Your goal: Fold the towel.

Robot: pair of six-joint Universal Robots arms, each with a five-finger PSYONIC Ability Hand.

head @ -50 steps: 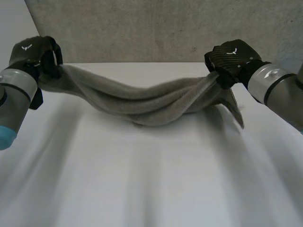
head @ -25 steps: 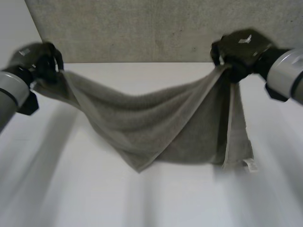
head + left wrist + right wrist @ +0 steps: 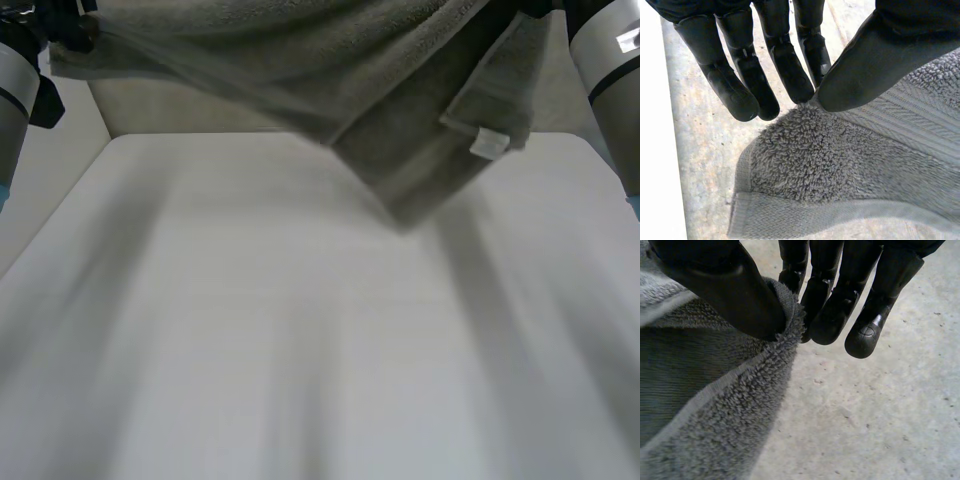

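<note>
The left hand (image 3: 790, 60) is being kept pinched on the grey terry-cloth towel (image 3: 840, 170) close to one of its corners. The looped pile is being squeezed between the thumb and the nearest fingertip, while the other fingers are being held almost straight beside it. The right hand (image 3: 730, 285) is being closed on the towel's opposite end in the same manner, an edge being trapped between the thumb and the fingers.

Compared with half a second earlier, both hands are being carried much higher. The towel, which was then sagging between them with its lowest fold close to the flat white table (image 3: 300, 340), is now being held up well clear of it. It is being stretched across the upper part of the head view. A doubled flap bearing a small white label (image 3: 488, 143) is being left to hang on the right arm's side.

No fold is judged to be made yet. The cloth is probably being lifted and drawn out so that it can be laid down flat or swung over on itself. The hanging flap is likely to need straightening first.
</note>
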